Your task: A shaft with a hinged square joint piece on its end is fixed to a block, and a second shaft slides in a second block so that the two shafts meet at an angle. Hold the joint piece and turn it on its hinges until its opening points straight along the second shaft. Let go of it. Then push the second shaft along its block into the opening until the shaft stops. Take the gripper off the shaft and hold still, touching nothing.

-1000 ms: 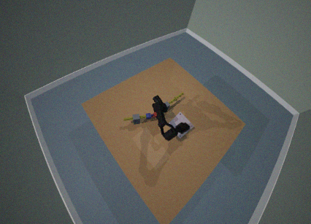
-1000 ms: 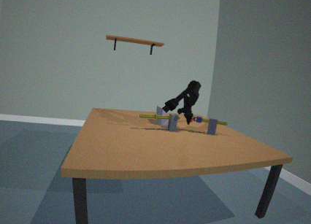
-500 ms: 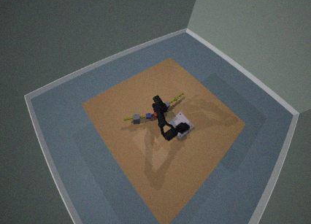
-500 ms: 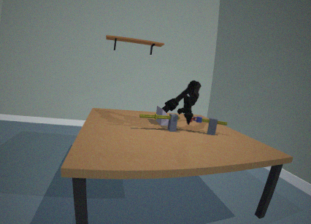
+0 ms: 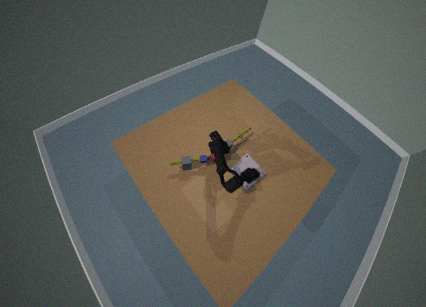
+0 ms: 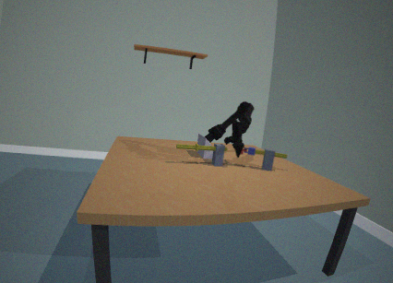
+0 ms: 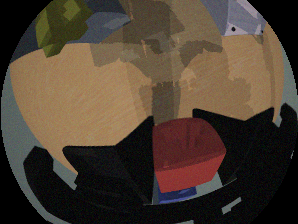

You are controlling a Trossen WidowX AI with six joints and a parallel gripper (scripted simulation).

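While pitched downward, end effector [image 5: 212, 157] [image 6: 239, 155] [image 7: 173, 116].

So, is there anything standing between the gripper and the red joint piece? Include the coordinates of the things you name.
Nothing visible: the gripper [image 5: 212, 157] [image 6: 239, 155] [image 7: 173, 116] is already closed on the red joint piece [image 7: 187, 150], one finger on each side.

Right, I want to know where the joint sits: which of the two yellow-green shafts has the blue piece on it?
The shaft whose free end lies farther from the white plate; the other has no blue on it.
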